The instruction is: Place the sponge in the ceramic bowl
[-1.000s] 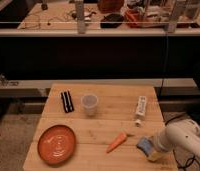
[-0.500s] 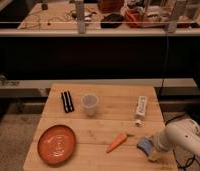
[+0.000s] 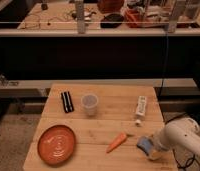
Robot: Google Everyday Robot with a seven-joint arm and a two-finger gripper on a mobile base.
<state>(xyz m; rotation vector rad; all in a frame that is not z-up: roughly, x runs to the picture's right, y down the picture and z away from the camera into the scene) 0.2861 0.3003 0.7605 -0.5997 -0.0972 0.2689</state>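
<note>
Wood desk (image 3: 105, 92): pale planks that carry everything listed here; each place below is given from the ceramic bowl.
Ceramic bowl (image 3: 56, 144): orange-red, round and shallow, with rings inside; it sits at the desk's near left corner.
Sponge (image 3: 144, 144): a blue-grey pad far to the right of the bowl at about the same depth. It lies outside the bowl and well apart from it.
Gripper (image 3: 150, 149): at the end of a white arm (image 3: 180, 135) that comes in from the right. It sits right against the sponge, on the side away from the bowl.
Grip: cannot tell whether the gripper holds the sponge or only meets it.
Carrot (image 3: 116, 142): orange and slanted, to the right of the bowl, between it and the sponge and nearer the sponge.
Clear cup (image 3: 89, 104): upright, behind the bowl and a little to the right.
Black sticks (image 3: 67, 101): two side by side, straight behind the bowl.
White tube (image 3: 140, 108): lying flat, behind the bowl and far to the right.
</note>
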